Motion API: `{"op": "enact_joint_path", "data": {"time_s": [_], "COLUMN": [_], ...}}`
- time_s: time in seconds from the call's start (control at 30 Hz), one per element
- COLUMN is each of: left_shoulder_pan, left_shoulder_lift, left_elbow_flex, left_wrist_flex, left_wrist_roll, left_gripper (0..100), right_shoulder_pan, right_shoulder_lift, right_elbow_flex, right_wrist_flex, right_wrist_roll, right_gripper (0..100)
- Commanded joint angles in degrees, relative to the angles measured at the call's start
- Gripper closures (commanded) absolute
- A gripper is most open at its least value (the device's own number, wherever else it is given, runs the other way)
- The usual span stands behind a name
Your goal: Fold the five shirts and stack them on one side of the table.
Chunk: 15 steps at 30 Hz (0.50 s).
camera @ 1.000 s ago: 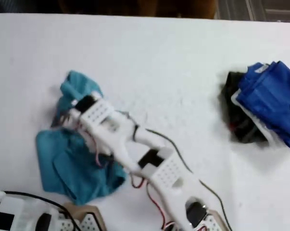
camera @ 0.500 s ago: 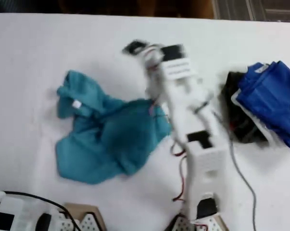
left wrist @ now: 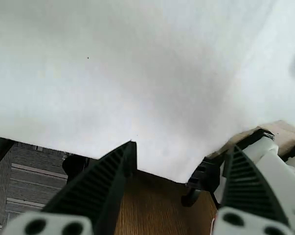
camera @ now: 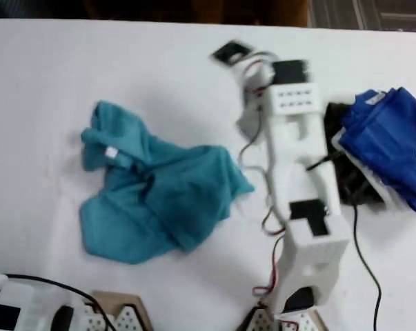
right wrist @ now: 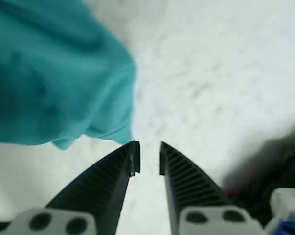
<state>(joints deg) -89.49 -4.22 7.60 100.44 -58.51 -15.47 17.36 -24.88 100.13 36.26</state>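
Here the soft teal shirt (camera: pixel 159 193) lay crumpled left of centre on the white table (camera: pixel 56 83). The right gripper (right wrist: pixel 147 147) hung empty beside its hem, ridged fingers (right wrist: pixel 113 181) narrowly parted; the left gripper (left wrist: pixel 181 147) gaped wide.

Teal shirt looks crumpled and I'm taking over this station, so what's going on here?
Two arms are working on folding shirts. The teal shirt lies rumpled and unfolded on the table, held by neither gripper. The right gripper hovers empty, jaws a little apart, over bare table near that shirt's edge. At one side sits a stack of folded shirts topped by a blue shirt. The left gripper is open at the table's edge, holding nothing.
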Motion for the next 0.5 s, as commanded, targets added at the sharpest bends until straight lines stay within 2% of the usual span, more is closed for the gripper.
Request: {"op": "enact_joint_path", "data": {"time_s": [0.0, 0.1, 0.23, 0.33, 0.47], "left_shoulder_pan": [-0.1, -0.1, -0.1, -0.1, -0.1], "left_shoulder_lift": [-0.8, -0.8, -0.8, -0.8, -0.8], "left_elbow_flex": [-0.2, -0.2, -0.2, -0.2, -0.1], "left_wrist_flex": [0.4, 0.4, 0.4, 0.4, 0.4], "left_wrist_roll": [0.0, 0.0, 0.0, 0.0, 0.0], "left_gripper": [70, 70, 70, 70, 70], "right_shoulder_pan": [-9.5, -20.1, -31.6, -34.5, -34.8], "right_shoulder_lift": [-9.1, -14.4, -18.9, -18.5, -15.7], "right_elbow_flex": [12.6, 25.2, 37.3, 41.9, 42.9], "right_wrist_flex": [1.4, 1.0, -5.8, -11.1, -12.4], "right_wrist_roll": [-0.6, -0.6, -0.7, -0.7, -0.7], "right_gripper": [79.1, 74.3, 74.4, 74.4, 74.4]}}
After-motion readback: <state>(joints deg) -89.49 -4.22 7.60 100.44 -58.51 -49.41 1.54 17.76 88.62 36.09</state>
